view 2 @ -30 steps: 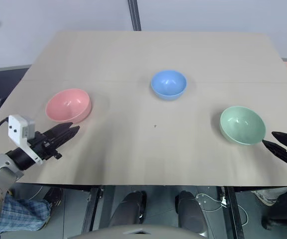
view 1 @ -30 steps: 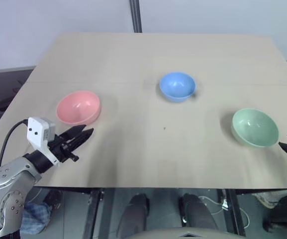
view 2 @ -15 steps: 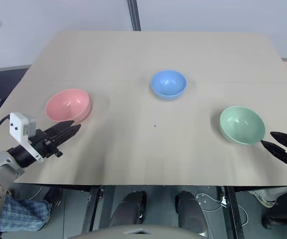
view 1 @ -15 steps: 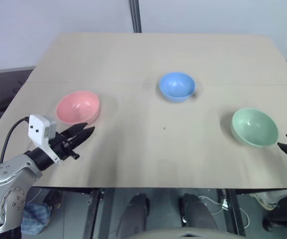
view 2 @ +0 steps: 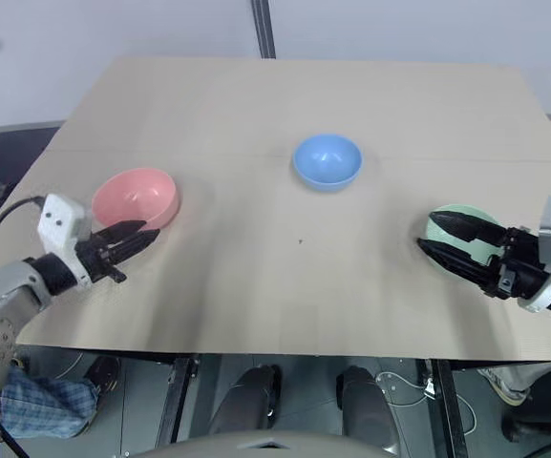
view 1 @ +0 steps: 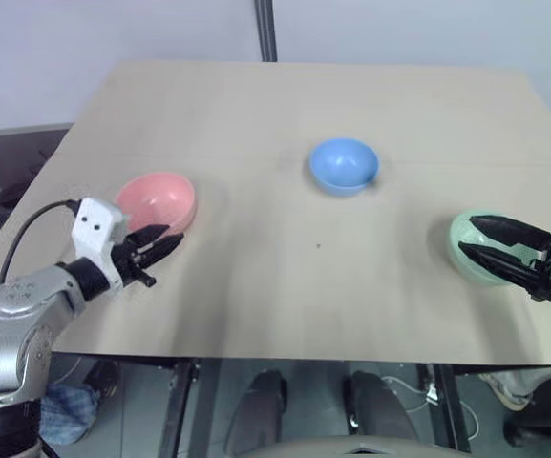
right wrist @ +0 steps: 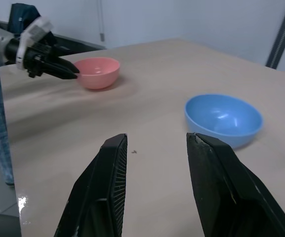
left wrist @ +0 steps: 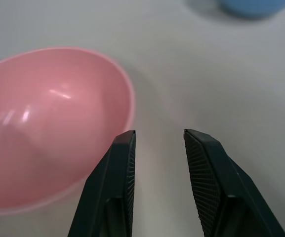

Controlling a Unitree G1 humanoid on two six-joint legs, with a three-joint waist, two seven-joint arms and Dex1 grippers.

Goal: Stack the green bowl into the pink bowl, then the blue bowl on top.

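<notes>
While the three bowls sit apart on the tabletop (view 1: 285, 114), none is stacked. The pink bowl (view 1: 158, 199) lies at the left, the blue bowl (view 1: 344, 165) toward the middle and farther back, and the green bowl (view 2: 458, 233) at the right. The left claw (view 1: 165, 244) hangs just beside the pink bowl's near rim, its fingers a little apart and holding nothing. The right claw (view 2: 444, 235) reaches over the green bowl with its fingers part open, partly covering it; whether they touch the bowl cannot be told.
</notes>
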